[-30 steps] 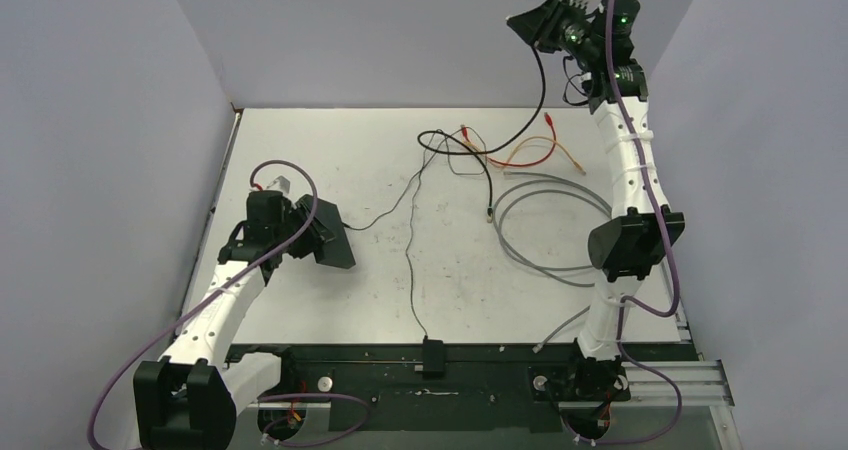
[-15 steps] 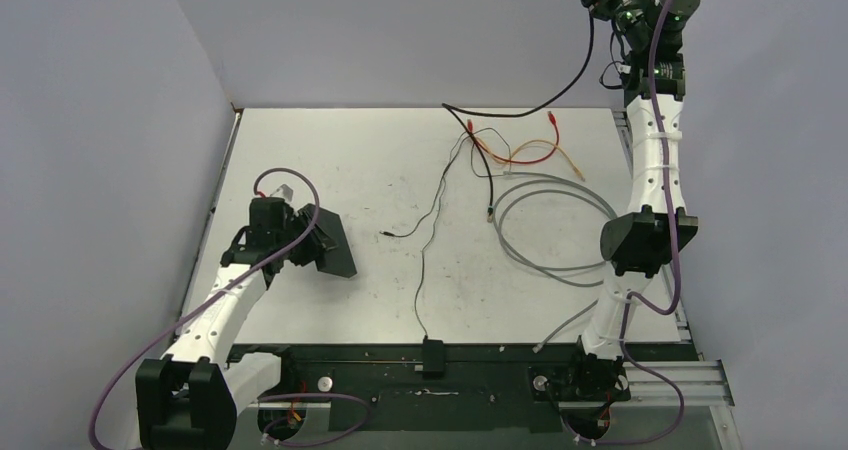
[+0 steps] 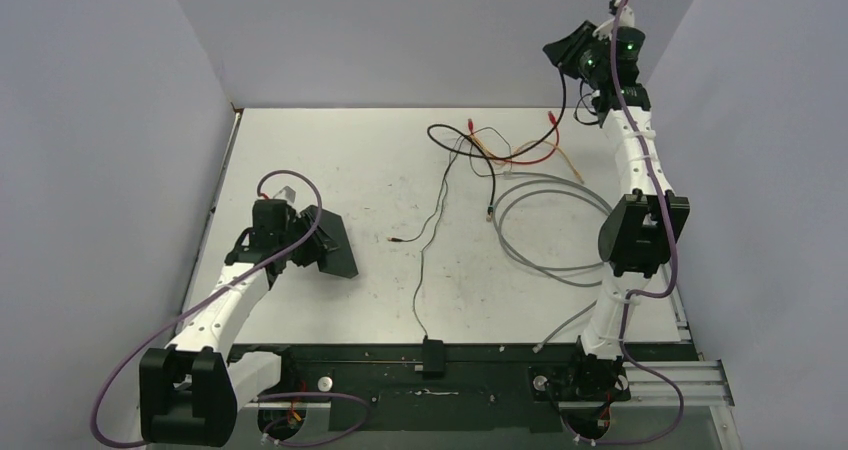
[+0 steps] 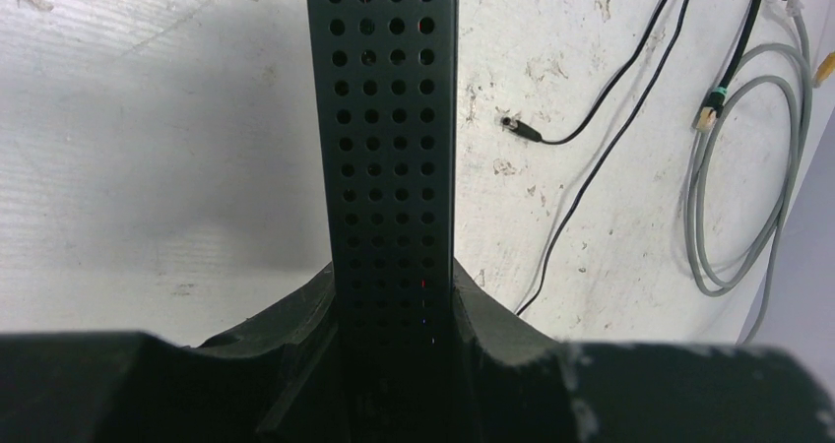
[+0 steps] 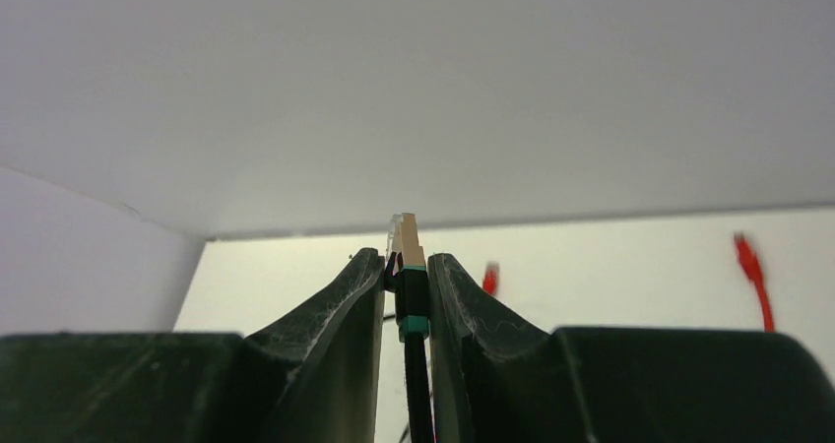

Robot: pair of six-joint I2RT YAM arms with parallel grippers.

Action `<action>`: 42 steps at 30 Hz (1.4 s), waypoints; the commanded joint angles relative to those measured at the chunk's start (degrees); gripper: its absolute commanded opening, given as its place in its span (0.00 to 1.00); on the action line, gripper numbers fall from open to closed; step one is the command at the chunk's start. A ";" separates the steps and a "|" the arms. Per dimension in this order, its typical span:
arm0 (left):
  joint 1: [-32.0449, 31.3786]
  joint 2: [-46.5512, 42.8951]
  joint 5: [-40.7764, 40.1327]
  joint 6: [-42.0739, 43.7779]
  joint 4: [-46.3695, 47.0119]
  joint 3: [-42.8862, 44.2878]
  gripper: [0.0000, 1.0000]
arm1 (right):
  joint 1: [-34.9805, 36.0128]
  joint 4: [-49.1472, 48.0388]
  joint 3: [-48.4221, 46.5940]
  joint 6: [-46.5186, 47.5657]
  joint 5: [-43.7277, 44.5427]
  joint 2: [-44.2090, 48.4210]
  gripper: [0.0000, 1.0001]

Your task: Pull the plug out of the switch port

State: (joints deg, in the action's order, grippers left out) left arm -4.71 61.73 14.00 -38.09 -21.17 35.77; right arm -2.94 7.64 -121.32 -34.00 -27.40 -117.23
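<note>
The counter (image 3: 380,170) held the switch (image 4: 389,167) at its 9 o'clock side, where my left claw (image 4: 394,281) was clamped on it, perforated edge up. Toward 1 o'clock, raised above the counter, my right claw (image 5: 406,266) was pinched tight on the plug (image 5: 409,236), well apart from the switch, with its black cable (image 3: 560,85) hanging down.

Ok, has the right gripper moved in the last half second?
Yes. In the top view the right gripper has come down and shifted left, now closer to the far edge of the table, its fingers shut on the plug.
</note>
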 commanded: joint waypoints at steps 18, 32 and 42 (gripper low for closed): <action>0.94 8.99 -2.27 3.55 15.07 -0.17 0.40 | 6.63 -0.75 26.87 3.34 -0.54 14.91 0.05; 1.02 8.79 -11.22 8.05 10.16 2.75 0.64 | 9.09 0.15 40.59 3.15 -0.29 21.10 0.05; 0.97 5.41 -16.99 12.04 6.64 4.80 0.71 | 10.28 1.13 43.82 3.56 -0.27 22.43 0.05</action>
State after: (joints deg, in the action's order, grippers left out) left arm -4.01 69.41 -0.08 -28.40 -13.67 37.65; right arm 6.87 10.00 -78.46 -31.53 -27.99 -99.24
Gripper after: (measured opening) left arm 0.687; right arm 0.207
